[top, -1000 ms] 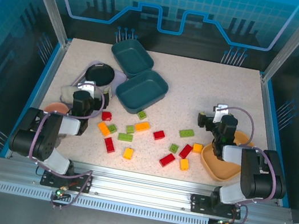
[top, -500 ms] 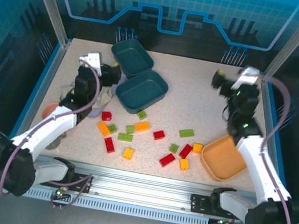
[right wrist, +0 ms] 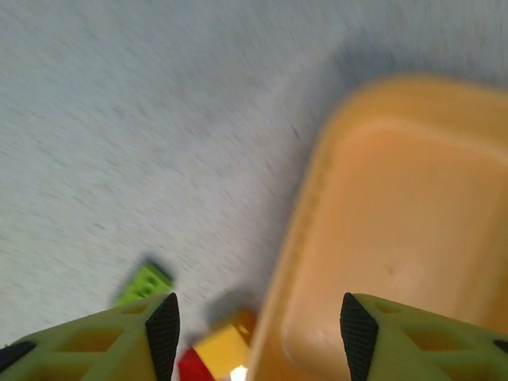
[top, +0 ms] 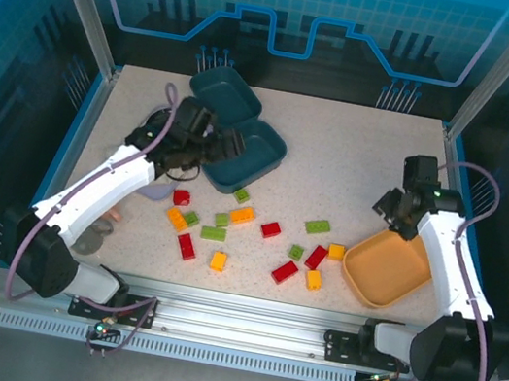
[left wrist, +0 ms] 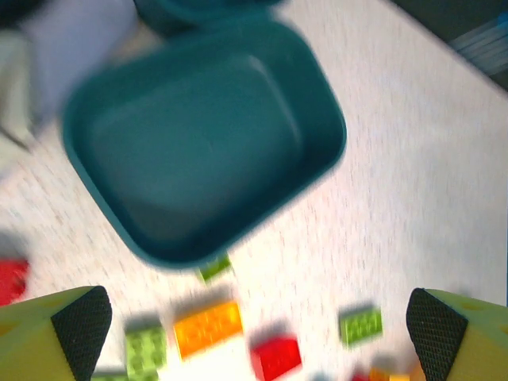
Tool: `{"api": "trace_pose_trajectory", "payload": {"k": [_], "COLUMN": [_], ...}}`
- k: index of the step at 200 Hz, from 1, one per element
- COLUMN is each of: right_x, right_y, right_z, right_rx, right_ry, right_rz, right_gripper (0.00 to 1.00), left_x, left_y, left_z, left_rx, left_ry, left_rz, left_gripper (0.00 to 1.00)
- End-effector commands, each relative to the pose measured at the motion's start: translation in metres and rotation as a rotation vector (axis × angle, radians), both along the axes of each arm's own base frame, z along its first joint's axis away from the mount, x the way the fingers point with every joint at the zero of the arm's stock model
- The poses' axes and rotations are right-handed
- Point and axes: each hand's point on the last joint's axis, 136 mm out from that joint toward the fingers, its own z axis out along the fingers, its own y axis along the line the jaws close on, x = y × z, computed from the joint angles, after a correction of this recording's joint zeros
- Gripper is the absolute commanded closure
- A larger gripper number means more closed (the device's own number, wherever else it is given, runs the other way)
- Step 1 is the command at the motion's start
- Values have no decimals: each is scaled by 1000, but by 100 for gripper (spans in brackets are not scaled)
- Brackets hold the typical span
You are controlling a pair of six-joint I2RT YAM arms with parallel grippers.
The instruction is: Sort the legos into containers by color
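Left arm (top: 102, 185): it has been unfolded from its rest by the base, raised, and brought down and forward toward the teal trays.
Right arm (top: 449, 264): it has likewise been lifted off the pale orange tray (top: 388, 273), which it was folded over, and lowered again to that tray's far left corner.
Meaning for the task: the start-up reach is judged to be done and the first pick to be at hand; no sorting has been done yet.
Near teal tray (top: 259, 152): it is empty and unmoved, touching the far teal tray (top: 224, 94).
Pale orange tray: it is empty at the right of the table and has not been shifted.
Left gripper (top: 226, 144): it is held over the near teal tray's left rim; its fingertips (left wrist: 79, 321) are spread wide with nothing between them.
Right gripper (top: 391, 207): it is hung just beside the pale orange tray's rim; its fingertips (right wrist: 163, 329) are parted and nothing is held.
Legos (top: 270, 229): red, green and orange-yellow bricks lie scattered on the table between the trays, exactly as before, with none in any tray.
Nearest bricks: a small green brick (left wrist: 213, 268) lies just outside the near teal tray's edge, and a yellow brick (right wrist: 221, 345) touches or nearly touches the pale orange tray's left wall.
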Motion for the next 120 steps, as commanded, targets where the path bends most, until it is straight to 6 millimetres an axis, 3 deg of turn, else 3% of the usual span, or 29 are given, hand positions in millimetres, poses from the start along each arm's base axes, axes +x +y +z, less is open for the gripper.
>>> {"api": "trace_pose_trajectory", "payload": {"k": [1, 28, 61, 120], "right_x": [-15, -6, 7, 7], "right_y": [3, 4, 9, 5], "right_z": [-32, -62, -83, -103], "right_rx": [100, 140, 175, 139], "right_ry": [112, 165, 175, 250], "right_rz": [-20, 6, 17, 10], "right_gripper": [41, 47, 52, 81], "left_x": [-33, -49, -60, -63], "left_y": [-25, -53, -71, -96], "left_z": [-25, -30, -29, -16], "left_rx": [-41, -98, -123, -225], "left_ry": [132, 134, 129, 95], "left_rz": [-96, -195, -246, -303], "left_gripper": [1, 1, 1, 2]}}
